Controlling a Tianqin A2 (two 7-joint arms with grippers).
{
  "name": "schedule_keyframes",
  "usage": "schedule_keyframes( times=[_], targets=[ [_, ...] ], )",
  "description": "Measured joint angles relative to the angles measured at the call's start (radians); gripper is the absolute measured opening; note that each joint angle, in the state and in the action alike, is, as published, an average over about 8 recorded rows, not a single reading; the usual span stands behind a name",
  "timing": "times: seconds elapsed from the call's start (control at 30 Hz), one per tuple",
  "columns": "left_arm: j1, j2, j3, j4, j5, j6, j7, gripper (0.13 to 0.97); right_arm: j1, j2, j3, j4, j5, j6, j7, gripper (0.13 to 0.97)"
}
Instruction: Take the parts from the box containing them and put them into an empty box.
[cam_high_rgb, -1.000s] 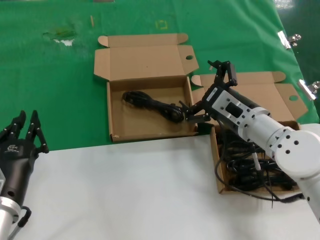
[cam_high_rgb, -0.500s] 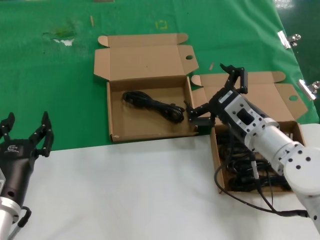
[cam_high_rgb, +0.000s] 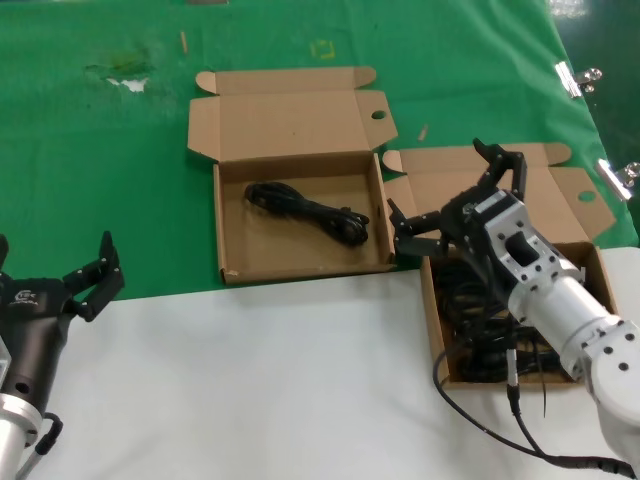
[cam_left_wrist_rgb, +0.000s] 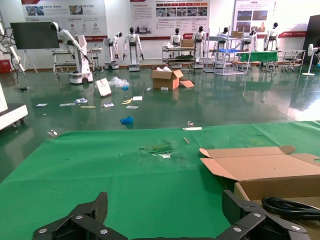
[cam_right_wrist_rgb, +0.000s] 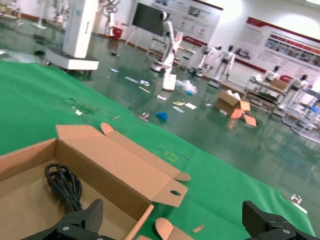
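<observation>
Hovering with its fingers spread wide and nothing between them, the right gripper (cam_high_rgb: 458, 200) hangs over the far left corner of the box on the right (cam_high_rgb: 560, 180), the carton whose tray holds a tangled heap of black cables (cam_high_rgb: 490, 320). That box sits at the right side of the table, straddling the line where the green cloth (cam_high_rgb: 100, 180) meets the white surface (cam_high_rgb: 250, 380), its lid folded back toward the far edge.

Just beside it to the left, on the green cloth, the second cardboard box (cam_high_rgb: 290, 120) lies open with its lid back and one round hole showing in a side flap. A single coiled black cable (cam_high_rgb: 308, 212) lies slantwise on its floor, from the far left part toward the near right corner, apart from the walls. In the right wrist view the same cable (cam_right_wrist_rgb: 64, 184) rests on the brown floor below the raised lid.

The left gripper (cam_high_rgb: 55, 280) waits at the left edge of the table, above the seam of white and green, its fingers splayed apart and holding nothing. Its wrist view looks across the cloth to the left box (cam_left_wrist_rgb: 260, 167) and, beyond the table, a hall with white robots.
</observation>
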Motion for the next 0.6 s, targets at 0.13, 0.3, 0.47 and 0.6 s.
schedule_keyframes(
  times=[0.13,0.3,0.47,0.6],
  targets=[
    [0.0,0.0,0.0,0.0,0.0,0.0,0.0,0.753,-0.031,0.0,0.016,0.025,0.03,0.018,0.005,0.966],
    [0.0,0.0,0.0,0.0,0.0,0.0,0.0,0.85,-0.069,-0.001,0.036,0.056,0.068,0.04,0.01,0.966],
    [0.0,0.0,0.0,0.0,0.0,0.0,0.0,0.896,-0.108,-0.001,0.056,0.087,0.106,0.062,0.016,0.966],
    [0.0,0.0,0.0,0.0,0.0,0.0,0.0,0.941,-0.138,-0.001,0.072,0.112,0.137,0.08,0.02,0.966]
  ],
)
